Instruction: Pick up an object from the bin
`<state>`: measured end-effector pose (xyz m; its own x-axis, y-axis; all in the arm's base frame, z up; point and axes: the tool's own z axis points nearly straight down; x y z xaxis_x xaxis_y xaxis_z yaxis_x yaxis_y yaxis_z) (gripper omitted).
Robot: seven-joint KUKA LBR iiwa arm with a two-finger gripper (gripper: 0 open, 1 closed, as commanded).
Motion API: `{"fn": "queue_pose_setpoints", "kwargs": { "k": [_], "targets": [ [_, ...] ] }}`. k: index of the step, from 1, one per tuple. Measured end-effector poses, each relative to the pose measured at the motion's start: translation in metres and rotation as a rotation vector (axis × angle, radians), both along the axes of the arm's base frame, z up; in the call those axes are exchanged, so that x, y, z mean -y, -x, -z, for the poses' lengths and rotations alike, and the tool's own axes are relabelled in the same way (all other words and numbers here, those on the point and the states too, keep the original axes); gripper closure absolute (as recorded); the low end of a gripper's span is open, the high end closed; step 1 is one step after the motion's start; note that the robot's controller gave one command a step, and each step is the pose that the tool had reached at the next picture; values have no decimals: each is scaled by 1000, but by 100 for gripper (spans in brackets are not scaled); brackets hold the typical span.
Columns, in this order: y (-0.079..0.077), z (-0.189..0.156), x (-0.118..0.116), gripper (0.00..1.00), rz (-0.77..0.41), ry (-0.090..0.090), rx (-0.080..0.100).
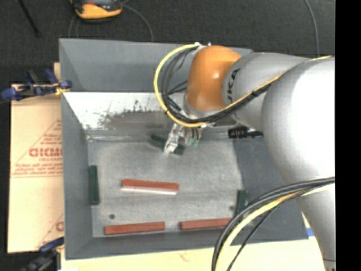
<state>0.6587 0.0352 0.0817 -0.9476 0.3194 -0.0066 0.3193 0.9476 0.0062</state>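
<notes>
My gripper (175, 146) hangs low over the back middle of the bin floor, under the arm's orange cover. A small dark green piece (156, 140) lies right beside its left side; whether they touch I cannot tell. In front of the gripper, a red-brown bar with a pale edge (149, 187) lies flat across the middle of the floor.
Two more red-brown bars (134, 228) (205, 224) lie along the front wall. One dark green bar (93, 185) lies by the left wall and another (241, 201) leans at the right wall. The arm covers the bin's right back corner.
</notes>
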Motion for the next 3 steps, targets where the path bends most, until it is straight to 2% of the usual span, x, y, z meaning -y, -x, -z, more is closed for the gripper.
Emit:
{"fn": "queue_pose_setpoints", "kwargs": {
  "k": [1,2,3],
  "targets": [
    [8,-43,7,100,-10,4,-10],
    [10,-86,-2,100,22,4,-1],
    [10,-148,14,100,-41,6,-4]
  ]
}}
